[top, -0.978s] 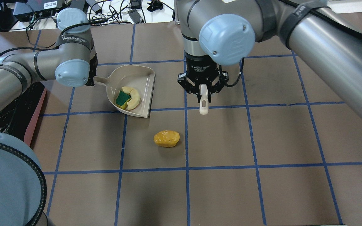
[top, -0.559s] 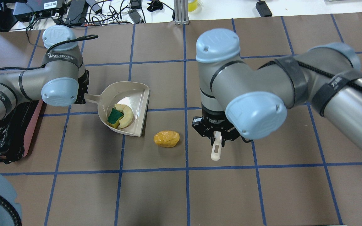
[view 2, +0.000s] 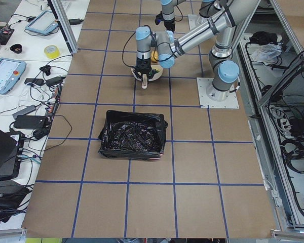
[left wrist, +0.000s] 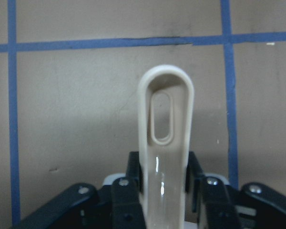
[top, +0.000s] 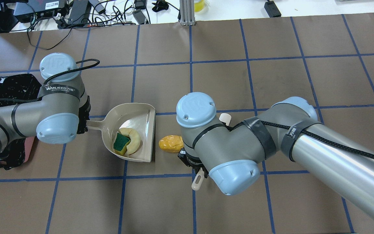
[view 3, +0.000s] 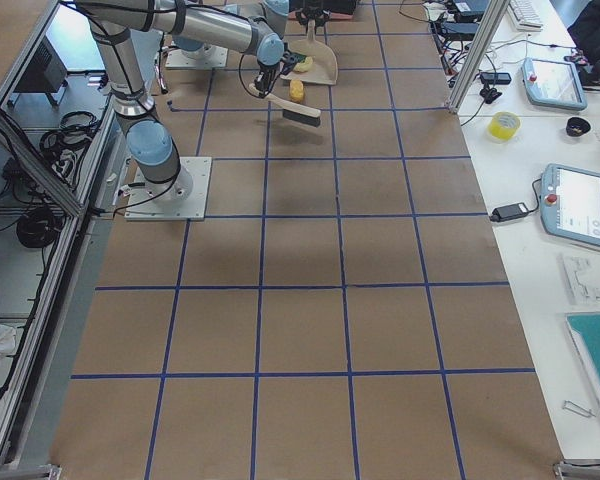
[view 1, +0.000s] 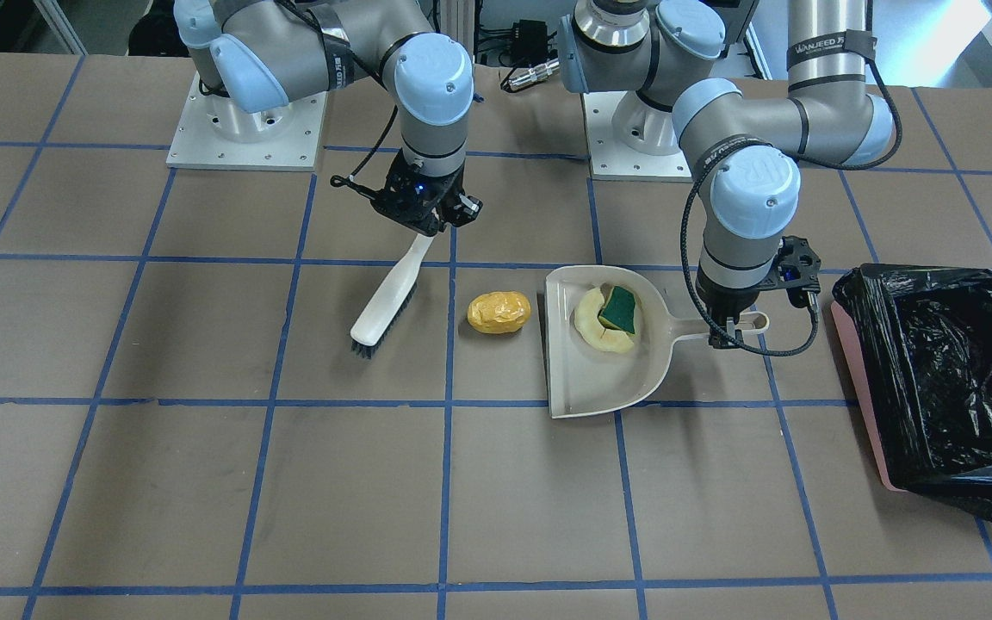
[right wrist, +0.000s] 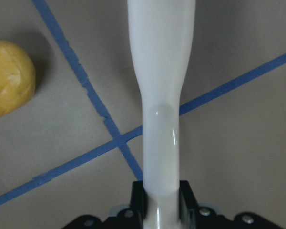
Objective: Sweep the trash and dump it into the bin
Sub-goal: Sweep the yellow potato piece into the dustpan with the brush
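Between brush [view 1: 384, 301] and dustpan [view 1: 599, 379], the yellow-orange lump [view 1: 499, 312] sits just clear of both.

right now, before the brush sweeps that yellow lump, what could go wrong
The rounded yellow-orange potato-shaped lump sits apart from the beige plastic dustpan; the beige brush with dark bristles could roll it past the lip. The pale yellow crescent slice and green-and-yellow sponge block already inside might get knocked out.
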